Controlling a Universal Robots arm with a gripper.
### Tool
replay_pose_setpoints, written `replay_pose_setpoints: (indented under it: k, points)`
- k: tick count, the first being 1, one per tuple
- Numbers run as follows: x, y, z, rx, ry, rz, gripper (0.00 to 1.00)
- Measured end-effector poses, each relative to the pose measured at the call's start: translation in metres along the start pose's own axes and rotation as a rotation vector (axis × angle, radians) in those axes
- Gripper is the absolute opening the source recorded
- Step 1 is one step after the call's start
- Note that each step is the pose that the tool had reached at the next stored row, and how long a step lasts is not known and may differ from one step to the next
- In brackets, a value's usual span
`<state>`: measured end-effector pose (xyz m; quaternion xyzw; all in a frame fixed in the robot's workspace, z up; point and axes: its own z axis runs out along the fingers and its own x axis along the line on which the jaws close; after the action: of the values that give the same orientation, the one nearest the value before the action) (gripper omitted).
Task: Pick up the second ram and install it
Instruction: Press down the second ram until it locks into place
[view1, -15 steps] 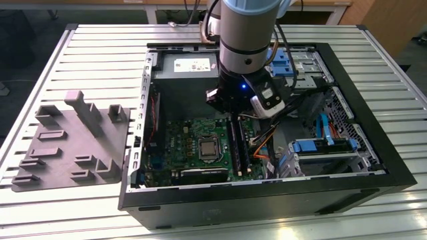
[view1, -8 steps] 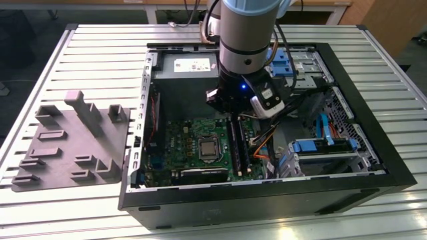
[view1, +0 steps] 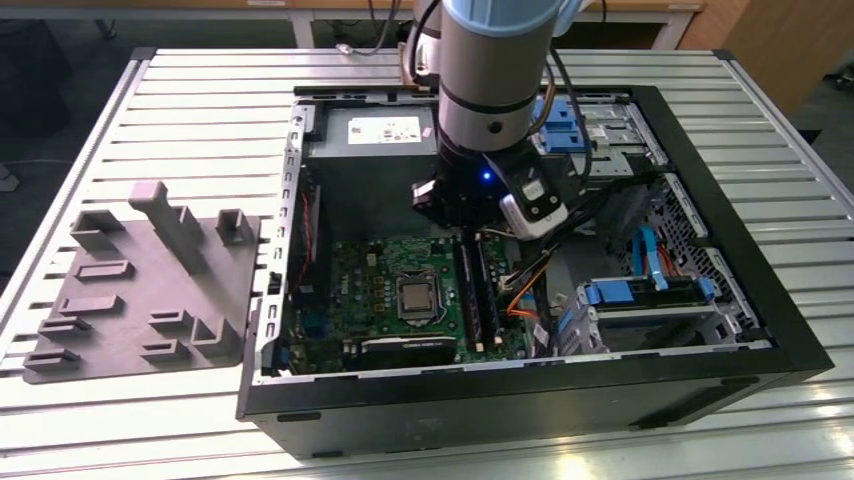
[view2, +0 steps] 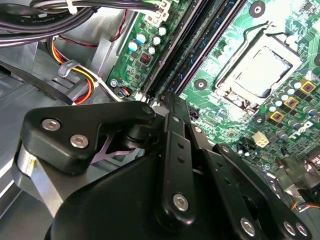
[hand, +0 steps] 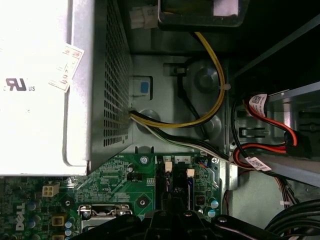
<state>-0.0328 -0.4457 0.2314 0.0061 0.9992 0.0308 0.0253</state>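
A: With the arm down inside the open PC case (view1: 787, 350), where's the gripper (view1: 461, 222)?

B: Low over the end of the memory slots (view1: 478, 290) nearest the power supply (view1: 371, 128), on the green motherboard (view1: 380, 300). In the second wrist view the gripper (view2: 172, 112) has its black fingers (view2: 176, 150) drawn together right at the slot ends (view2: 185, 55).

A: Closed on the second ram?

B: Can't tell. Fingers look closed, but what's between them is hidden. In the first wrist view a dark stick (hand: 176, 185) stands in the slots just above the gripper body; can't say whether that's the second ram or one already seated.

A: Surroundings?

B: CPU socket (view2: 260, 67) beside the slots, CPU seated. Yellow cable (hand: 210, 85) loops behind the board. Grey parts fixture (view1: 140, 290) sits on the slatted table (view1: 200, 100), on the exterior view's left of the case.
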Motion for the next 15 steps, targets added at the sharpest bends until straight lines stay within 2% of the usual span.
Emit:
replay_pose_setpoints:
  k: [15]
  points:
    - [0.0002, 0.0009, 0.0021, -0.0012, 0.0, 0.0, 0.11]
